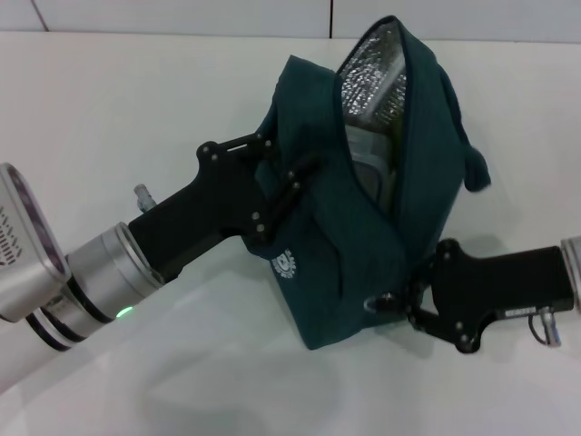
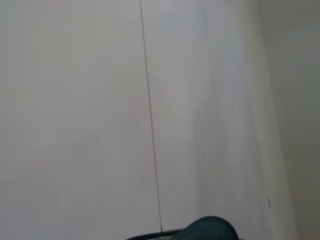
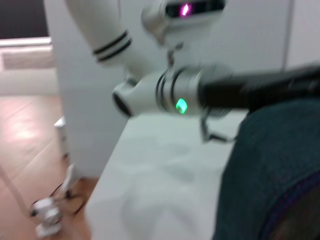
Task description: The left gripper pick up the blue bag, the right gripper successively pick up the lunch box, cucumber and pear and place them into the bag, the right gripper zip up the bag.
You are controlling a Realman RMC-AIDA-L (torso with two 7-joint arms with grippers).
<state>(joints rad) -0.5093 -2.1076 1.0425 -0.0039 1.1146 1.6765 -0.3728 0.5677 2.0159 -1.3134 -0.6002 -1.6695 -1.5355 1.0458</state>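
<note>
The blue bag (image 1: 336, 245) is held tilted above the white table, its mouth open and its silver lining showing. The clear lunch box (image 1: 368, 156) sits inside it. The cucumber and pear are hidden. My left gripper (image 1: 283, 195) is part open at the bag's left side. My right gripper (image 1: 404, 302) is at the bag's lower right edge, pinched on the cloth well below the low end of the open zip. The bag's fabric also shows in the right wrist view (image 3: 270, 165) and at the edge of the left wrist view (image 2: 210, 229).
The white table (image 1: 136, 91) runs all around the bag, with a white wall behind it. The right wrist view shows my left arm (image 3: 175, 95), the table's edge and the wooden floor (image 3: 30, 130) beyond it.
</note>
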